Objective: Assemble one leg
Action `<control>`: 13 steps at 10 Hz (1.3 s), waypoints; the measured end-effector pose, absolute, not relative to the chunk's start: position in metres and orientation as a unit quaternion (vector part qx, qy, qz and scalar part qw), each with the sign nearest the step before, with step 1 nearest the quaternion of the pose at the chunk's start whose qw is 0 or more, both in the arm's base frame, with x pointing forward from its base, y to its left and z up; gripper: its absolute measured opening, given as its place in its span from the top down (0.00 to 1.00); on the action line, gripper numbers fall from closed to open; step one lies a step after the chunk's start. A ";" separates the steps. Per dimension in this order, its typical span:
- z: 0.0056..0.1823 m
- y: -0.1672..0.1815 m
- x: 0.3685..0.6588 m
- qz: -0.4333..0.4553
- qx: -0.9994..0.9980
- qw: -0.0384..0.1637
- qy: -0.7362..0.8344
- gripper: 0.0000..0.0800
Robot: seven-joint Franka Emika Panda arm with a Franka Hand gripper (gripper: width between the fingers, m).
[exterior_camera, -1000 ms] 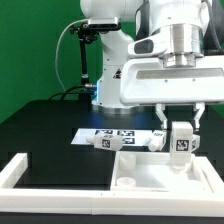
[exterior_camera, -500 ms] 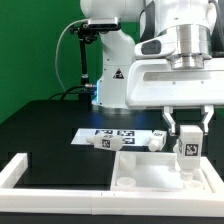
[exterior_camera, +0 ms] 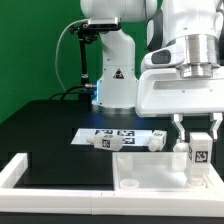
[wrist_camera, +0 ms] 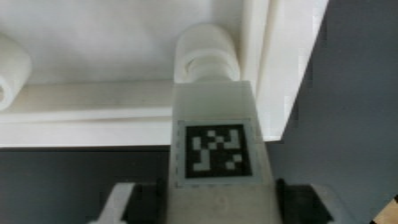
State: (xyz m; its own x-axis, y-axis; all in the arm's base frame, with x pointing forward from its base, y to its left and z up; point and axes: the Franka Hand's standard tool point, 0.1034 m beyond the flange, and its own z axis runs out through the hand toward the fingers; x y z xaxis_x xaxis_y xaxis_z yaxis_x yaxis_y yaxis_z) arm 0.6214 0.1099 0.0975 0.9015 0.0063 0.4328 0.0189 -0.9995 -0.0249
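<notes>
My gripper [exterior_camera: 198,150] is shut on a leg [exterior_camera: 198,153], a stubby white block with a square marker tag. It holds the leg upright over the right end of the large white tray-like piece [exterior_camera: 150,176]. In the wrist view the leg [wrist_camera: 217,140] runs forward from between my fingers [wrist_camera: 299,200], and its narrow tip sits at the inner corner of the tray's raised rim [wrist_camera: 285,60]. Other legs [exterior_camera: 105,143] lie on their sides on the table behind the tray.
The marker board [exterior_camera: 118,133] lies flat on the black table behind the loose legs. A white raised frame edge [exterior_camera: 15,170] runs along the table's front at the exterior view's left. The robot base [exterior_camera: 112,75] stands at the back.
My gripper has carried the leg toward the exterior view's right and slightly down, over the tray's right part.
</notes>
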 end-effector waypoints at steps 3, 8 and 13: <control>0.086 0.111 0.620 -0.216 -0.976 0.012 -0.009 0.64; 0.083 0.112 0.619 -0.250 -0.968 0.012 -0.017 0.64; 0.092 0.102 0.640 -0.119 -0.993 0.008 -0.007 0.21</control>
